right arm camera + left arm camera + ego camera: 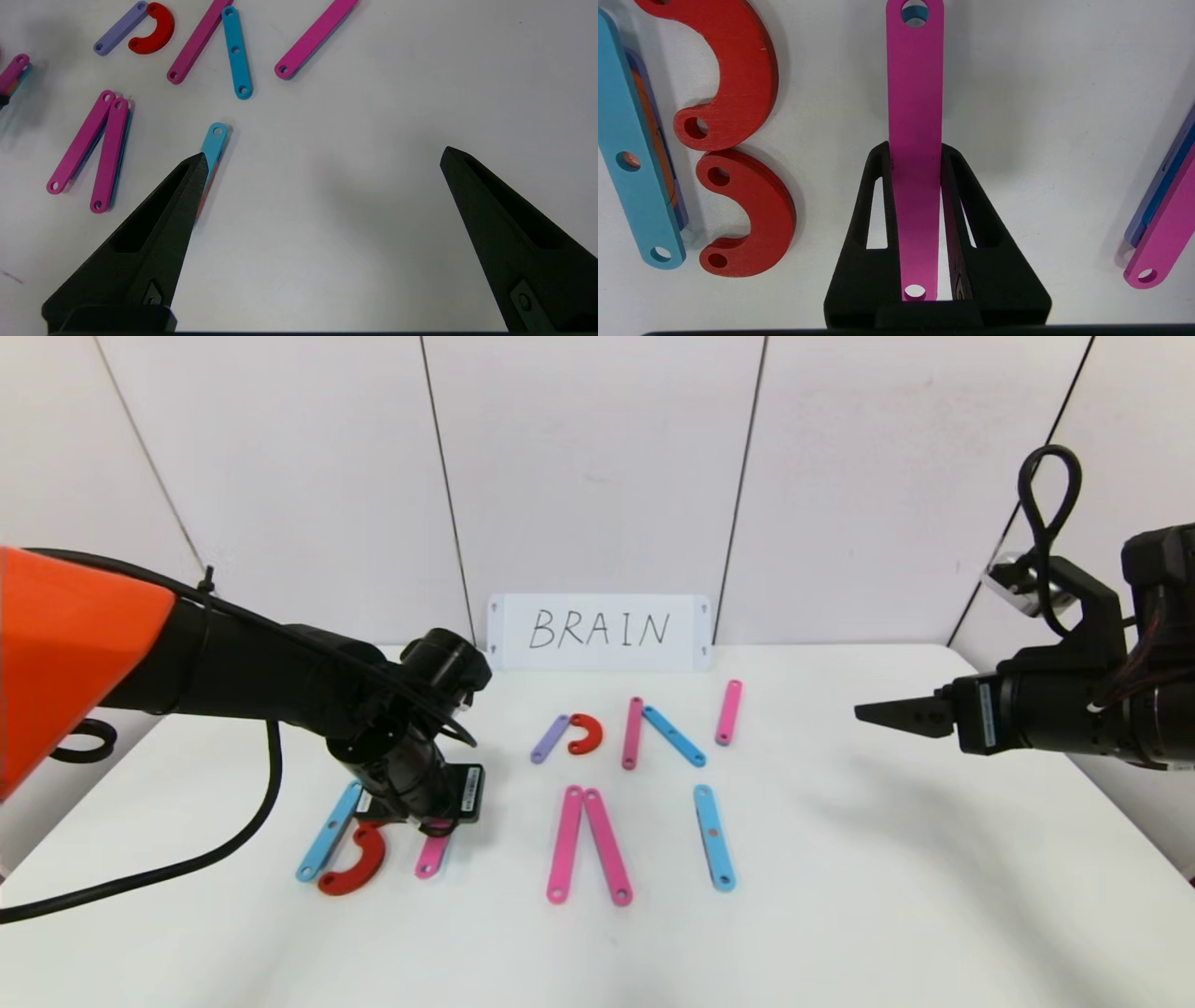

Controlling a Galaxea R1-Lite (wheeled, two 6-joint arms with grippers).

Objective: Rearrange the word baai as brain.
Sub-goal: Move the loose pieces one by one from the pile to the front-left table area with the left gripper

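My left gripper [435,821] is shut on a pink bar [915,93], whose free end sticks out towards the table's front edge [430,857]. Just left of it lie a blue bar [329,831] and two red arcs [738,79] [756,214] stacked end to end like a B. In the middle, two pink bars [588,845] meet at their far ends, and a blue bar [714,837] lies to their right. Farther back are a purple bar [549,738], a red arc [588,735], a pink bar [632,733], a slanted blue bar [673,735] and another pink bar [728,712]. My right gripper [322,156] hangs open above the right side of the table, holding nothing.
A white card reading BRAIN [599,630] stands against the back wall. A black cable [187,863] trails over the table's left part. The white table [887,896] ends close behind the card and near the right arm.
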